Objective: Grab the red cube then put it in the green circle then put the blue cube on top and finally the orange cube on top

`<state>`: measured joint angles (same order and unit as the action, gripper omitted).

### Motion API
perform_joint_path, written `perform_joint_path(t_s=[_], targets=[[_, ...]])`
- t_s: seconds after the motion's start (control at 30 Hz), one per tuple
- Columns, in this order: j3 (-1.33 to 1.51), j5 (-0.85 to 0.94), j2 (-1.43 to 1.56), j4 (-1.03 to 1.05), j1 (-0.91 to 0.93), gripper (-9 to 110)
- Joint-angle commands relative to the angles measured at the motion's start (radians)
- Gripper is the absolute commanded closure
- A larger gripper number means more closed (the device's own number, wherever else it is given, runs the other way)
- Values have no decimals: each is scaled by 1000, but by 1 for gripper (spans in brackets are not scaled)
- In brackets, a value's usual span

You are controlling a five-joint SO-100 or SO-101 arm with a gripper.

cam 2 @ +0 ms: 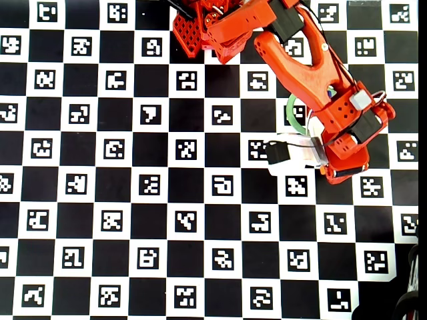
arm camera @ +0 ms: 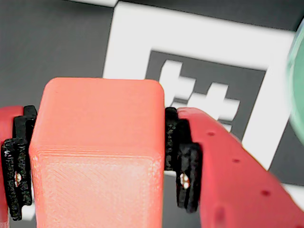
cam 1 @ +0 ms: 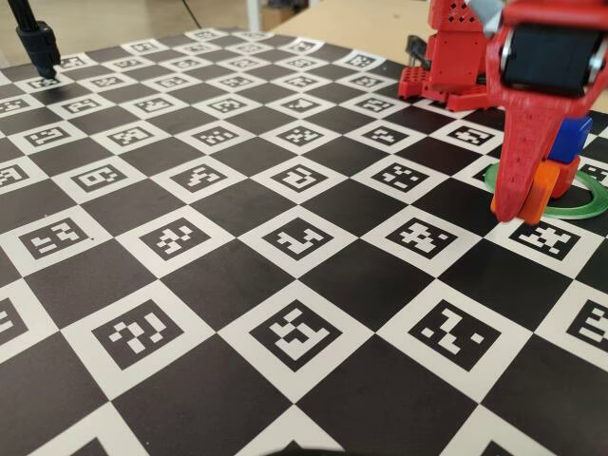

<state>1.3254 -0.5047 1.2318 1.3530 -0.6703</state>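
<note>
My gripper (cam 1: 525, 204) is shut on the orange cube (cam 1: 541, 195), low over the board at the near-left edge of the green circle (cam 1: 581, 207). In the wrist view the orange cube (arm camera: 97, 142) fills the space between the black-padded jaws of the gripper (arm camera: 97, 118), and the green circle (arm camera: 298, 80) shows at the right edge. The blue cube (cam 1: 571, 139) sits raised inside the ring, just behind the gripper. The red cube is hidden; what is under the blue cube is covered by the gripper. In the overhead view the arm (cam 2: 313, 73) covers the cubes, and only an arc of the green circle (cam 2: 291, 110) shows.
The board (cam 1: 285, 285) is a black-and-white checker of marker tiles. The arm's red base (cam 1: 446, 66) stands at the back right. A black stand (cam 1: 38, 43) is at the back left corner. A wooden surface lies beyond the board's far edge.
</note>
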Motion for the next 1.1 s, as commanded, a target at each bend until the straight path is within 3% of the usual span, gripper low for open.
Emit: perform_joint_path(t_s=[0.0,0.53,1.07], targets=[[-121,-29,152,64,0,96],[-166,-143,334,314,46,97],[137,-230,624,330,77,97]])
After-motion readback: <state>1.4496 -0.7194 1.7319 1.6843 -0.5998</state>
